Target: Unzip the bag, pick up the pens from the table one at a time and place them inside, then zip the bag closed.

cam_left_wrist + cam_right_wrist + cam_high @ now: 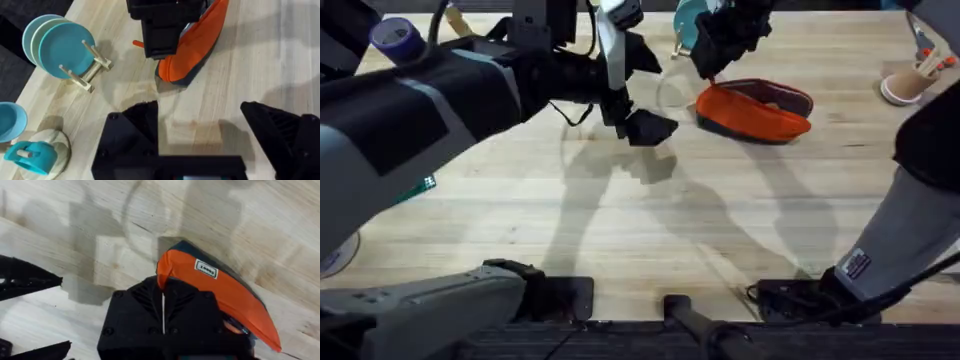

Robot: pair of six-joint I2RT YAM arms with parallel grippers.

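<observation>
The large light wood butcher-block tabletop [650, 230] carries everything, and the oblong orange fabric pouch with a dark navy underside [752, 110] serves as the landmark: it lies toward the far right of the tabletop with its top gaping open, and a small white label [206, 269] shows on its orange side in the right wrist view. The right arm's black tool [712, 60] stands over the end of the pouch nearest the other arm; in its own camera the 2 fingers [163, 311] sit pressed together with just a thin seam between them, right at the pouch's edge, though whether they pinch fabric or the zipper pull cannot be told. The left arm's black tool [638, 125] hangs just beside that same end of the pouch, apart from it, its 2 fingers [272, 127] spread wide over bare wood with nothing between them. Farther from the pouch, beyond the left tool, a wooden rack holding 3 teal and paler plates [60, 47] stands upright. Near the pouch's other end, at the tabletop's right edge, sits a pink cup with pale wooden sticks [910, 80]. Well away from the pouch, at the tabletop's left edge, the corner of a flat green object [418, 188] pokes out from under the left arm.
</observation>
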